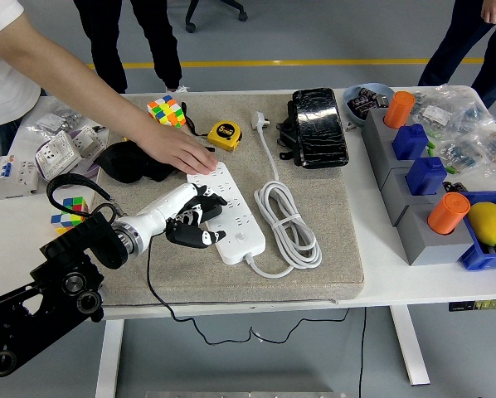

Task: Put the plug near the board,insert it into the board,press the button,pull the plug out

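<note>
I am viewing the left hand (192, 220) lying at the near-left edge of the white power strip (229, 211), its fingers curled around a black plug (200, 235) whose thin black cable (161, 303) is trailing off the grey mat (331, 249) and over the table's near edge. The plug is sitting against the strip's near side, just left of the button end; whether its pins are seated in a socket I cannot tell, because the hand is covering the contact point. A person's hand (180, 152) is pressing flat on the strip's far end, in my judgement to stop the strip sliding or tipping while I am working the plug at the other end. The strip's own white cord (286, 224) is lying coiled to the right, well clear of the hand, so it is not fouling the approach. The right hand is not appearing in the head view. I judge the task to be at either the insertion or the removal stage. The chief risk I am noting is the strip shifting on the soft mat if the person's brace is released.
</note>
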You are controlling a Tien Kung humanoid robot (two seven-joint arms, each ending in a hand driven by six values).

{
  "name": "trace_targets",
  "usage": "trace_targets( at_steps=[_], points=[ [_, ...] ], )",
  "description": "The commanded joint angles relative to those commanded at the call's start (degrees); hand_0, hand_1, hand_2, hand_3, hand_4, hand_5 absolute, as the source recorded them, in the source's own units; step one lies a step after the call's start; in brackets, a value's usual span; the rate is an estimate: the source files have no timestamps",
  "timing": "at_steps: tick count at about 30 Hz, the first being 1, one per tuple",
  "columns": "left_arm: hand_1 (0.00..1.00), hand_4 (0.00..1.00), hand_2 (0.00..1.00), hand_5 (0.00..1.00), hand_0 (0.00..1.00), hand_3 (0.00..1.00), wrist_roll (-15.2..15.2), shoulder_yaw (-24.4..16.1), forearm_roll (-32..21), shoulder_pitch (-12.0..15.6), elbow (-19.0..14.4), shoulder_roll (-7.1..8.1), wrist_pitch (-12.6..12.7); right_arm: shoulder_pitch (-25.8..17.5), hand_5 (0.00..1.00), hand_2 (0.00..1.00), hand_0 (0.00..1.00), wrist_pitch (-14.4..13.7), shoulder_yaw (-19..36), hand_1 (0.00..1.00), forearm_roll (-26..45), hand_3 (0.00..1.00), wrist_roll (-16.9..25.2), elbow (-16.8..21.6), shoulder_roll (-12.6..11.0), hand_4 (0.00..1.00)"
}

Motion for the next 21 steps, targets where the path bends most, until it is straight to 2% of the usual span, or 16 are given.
trace_targets(
  at_steps=[3, 4, 10, 21],
  points=[
    [0.081, 0.550, 0.159, 0.002, 0.051, 0.725, 0.76, 0.47, 0.30, -0.72, -0.14, -0.13, -0.69, 0.07, 0.469, 0.619, 0.567, 0.01, -0.09, 0.644, 0.02, 0.538, 0.00, 0.02, -0.05, 0.915],
    [0.083, 0.692, 0.157, 0.002, 0.051, 0.729, 1.00, 0.64, 0.29, -0.90, -0.16, -0.14, -0.89, 0.09, 0.468, 0.619, 0.567, 0.01, -0.12, 0.644, 0.02, 0.538, 0.00, 0.03, -0.06, 0.915],
    [0.088, 0.702, 0.161, 0.002, 0.051, 0.736, 2.68, 2.93, 0.01, -2.51, 0.20, -0.11, -2.22, 0.16, 0.469, 0.620, 0.567, 0.00, -0.40, 0.644, 0.05, 0.538, 0.02, 0.08, -0.10, 0.915],
    [0.087, 0.703, 0.161, 0.002, 0.053, 0.730, 3.93, 5.44, -0.58, -4.29, 1.76, -0.53, -2.95, 0.04, 0.469, 0.620, 0.567, 0.00, -0.38, 0.644, 0.10, 0.538, 0.04, 0.06, -0.14, 0.915]
  ],
)
